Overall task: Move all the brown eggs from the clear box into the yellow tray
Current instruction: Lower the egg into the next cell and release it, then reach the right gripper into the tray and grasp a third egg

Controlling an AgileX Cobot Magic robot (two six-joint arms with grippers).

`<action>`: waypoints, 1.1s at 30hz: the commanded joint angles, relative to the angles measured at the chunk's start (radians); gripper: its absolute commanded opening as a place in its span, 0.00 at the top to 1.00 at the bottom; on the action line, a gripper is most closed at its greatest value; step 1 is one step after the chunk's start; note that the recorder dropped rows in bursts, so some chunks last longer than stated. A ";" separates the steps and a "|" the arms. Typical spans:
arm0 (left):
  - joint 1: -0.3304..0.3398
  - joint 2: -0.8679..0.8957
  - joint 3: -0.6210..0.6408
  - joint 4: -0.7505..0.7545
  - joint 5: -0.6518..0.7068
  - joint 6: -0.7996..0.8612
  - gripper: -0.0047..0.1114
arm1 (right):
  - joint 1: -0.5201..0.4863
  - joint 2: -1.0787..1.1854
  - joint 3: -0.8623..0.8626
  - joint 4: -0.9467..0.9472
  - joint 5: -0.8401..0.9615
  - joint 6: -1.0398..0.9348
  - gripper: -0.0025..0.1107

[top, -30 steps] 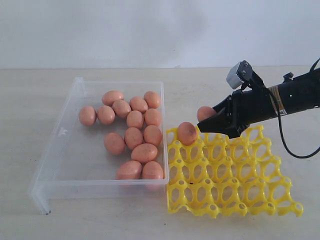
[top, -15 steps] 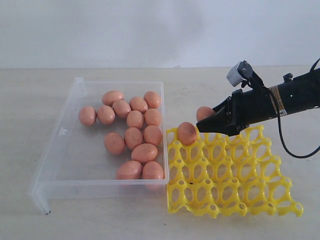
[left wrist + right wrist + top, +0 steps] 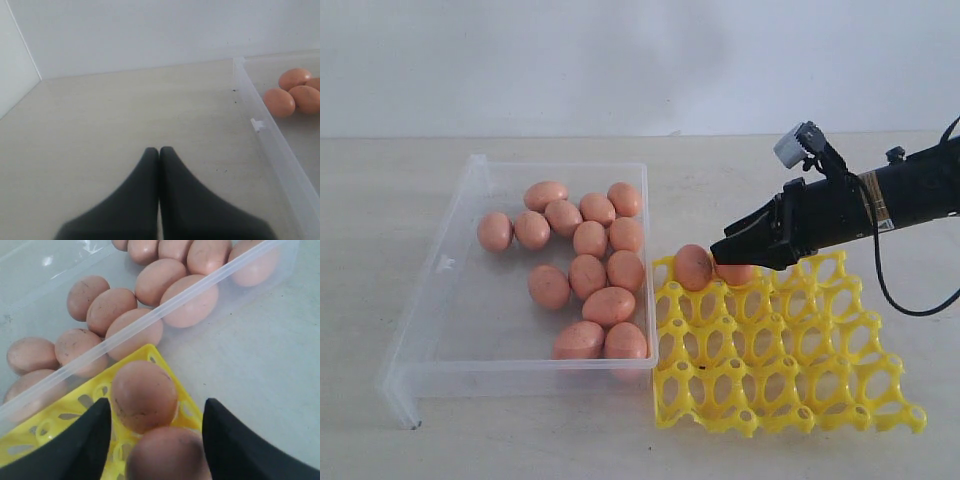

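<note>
The step in hand is the release of the second egg [image 3: 736,272] into the tray [image 3: 790,400]; it lies in a far-row cup just right of the corner egg [image 3: 693,266], so close that the two may touch. The right pincer [image 3: 720,254] is spread, one finger on each side of the second egg, low over the tray's far left corner; the right wrist view shows a gap on one side, and on the other I cannot tell whether the finger touches the shell. The left pincer [image 3: 159,150] is pressed together, holding nothing, over bare worktop [image 3: 520,440] left of the box [image 3: 450,300]; fourteen eggs [image 3: 587,276] lie in the box, mostly toward its right side, so the task looks barely begun.

To do the release well, I judge: widen the fingers slightly so neither drags the shell; rise straight up, since a swing to the left would knock the corner egg and one to the right could roll this egg out of its cup; turn toward the box only once the tips are above both eggs. The tray is probably light and may slide if bumped; the eggs are smooth and round, so a slow lift is safer.
</note>
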 commanded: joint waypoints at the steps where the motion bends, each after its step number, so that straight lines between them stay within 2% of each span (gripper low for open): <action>1: -0.003 0.003 0.000 0.002 -0.005 -0.004 1.00 | 0.001 -0.003 -0.001 0.004 -0.013 0.008 0.51; 5: -0.003 0.003 0.000 0.002 -0.005 -0.004 1.00 | 0.001 -0.003 -0.001 0.009 0.011 0.006 0.51; 8: -0.003 0.003 0.000 0.002 -0.005 -0.004 1.00 | 0.001 -0.003 -0.001 0.152 0.023 0.006 0.52; 10: -0.003 0.003 0.000 0.002 -0.005 -0.004 1.00 | 0.001 -0.009 -0.001 0.268 -0.116 0.036 0.62; 11: -0.003 0.003 0.000 0.002 -0.005 -0.004 1.00 | 0.009 -0.017 -0.001 0.373 -0.210 0.040 0.77; 12: -0.003 0.003 0.000 0.002 -0.005 -0.004 1.00 | 0.031 -0.037 -0.003 0.475 -0.210 0.121 0.95; 13: -0.003 0.003 0.000 0.002 -0.005 -0.004 1.00 | 0.054 -0.049 -0.005 0.534 -0.210 0.175 0.98; 15: -0.003 0.003 0.000 0.002 -0.005 -0.004 1.00 | 0.132 -0.078 -0.007 0.621 -0.210 0.164 0.98; 18: -0.003 0.003 0.000 0.002 -0.005 -0.004 1.00 | 0.314 -0.097 -0.085 0.602 -0.210 0.030 0.98; 19: -0.003 0.003 0.000 0.002 -0.003 -0.004 1.00 | 0.370 -0.097 -0.127 0.571 -0.195 0.043 0.98; 22: -0.003 0.003 0.000 0.002 -0.003 -0.004 1.00 | 0.566 -0.092 -0.296 0.254 0.517 0.296 0.98; 23: -0.003 0.003 0.000 0.002 -0.003 -0.004 1.00 | 0.627 -0.083 -0.320 0.080 0.702 0.429 0.98; 24: -0.003 0.003 0.000 0.002 -0.003 -0.004 1.00 | 0.676 -0.077 -0.338 0.004 0.867 0.568 0.98; 25: -0.003 0.003 0.000 0.002 -0.003 -0.004 1.00 | 0.704 -0.072 -0.344 0.004 0.938 0.579 0.98; 26: -0.003 0.003 0.000 0.002 -0.003 -0.004 1.00 | 0.717 -0.072 -0.357 0.004 0.930 0.583 0.98; 30: -0.003 0.003 0.000 0.002 -0.003 -0.004 1.00 | 0.722 -0.070 -0.411 0.004 0.770 0.710 0.98; 33: -0.003 0.003 0.000 0.002 -0.003 -0.004 1.00 | 0.722 -0.063 -0.408 0.004 0.913 0.578 0.98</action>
